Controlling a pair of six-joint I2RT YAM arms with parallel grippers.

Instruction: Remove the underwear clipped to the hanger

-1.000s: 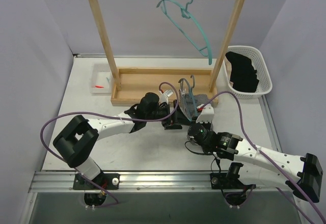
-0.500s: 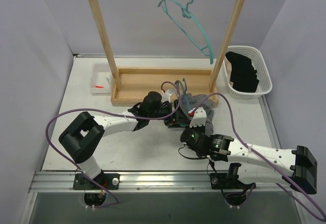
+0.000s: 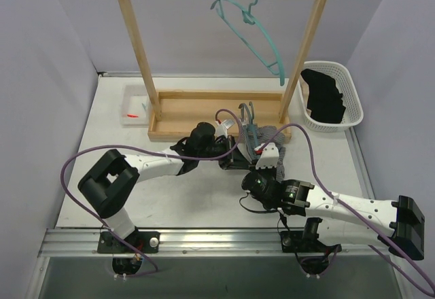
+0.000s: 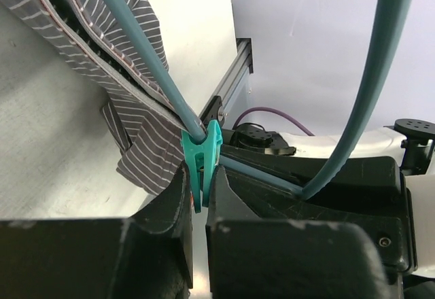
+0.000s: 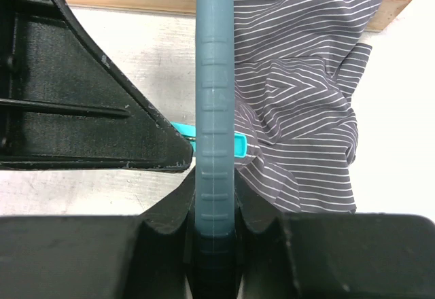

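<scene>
Slippage is risked: the clip is squeezed at its end by the left gripper, the hanger clamped in the right gripper; the striped underwear, heaped on the table, may be left caught.

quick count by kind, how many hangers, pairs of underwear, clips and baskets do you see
hangers: 2 (upper hanger, lower hanger)
pairs of underwear: 2 (black pair, grey striped pair)
clips in view: at least 2 (teal clip, red clip)
baskets: 1 (white basket)
total: at least 7
</scene>
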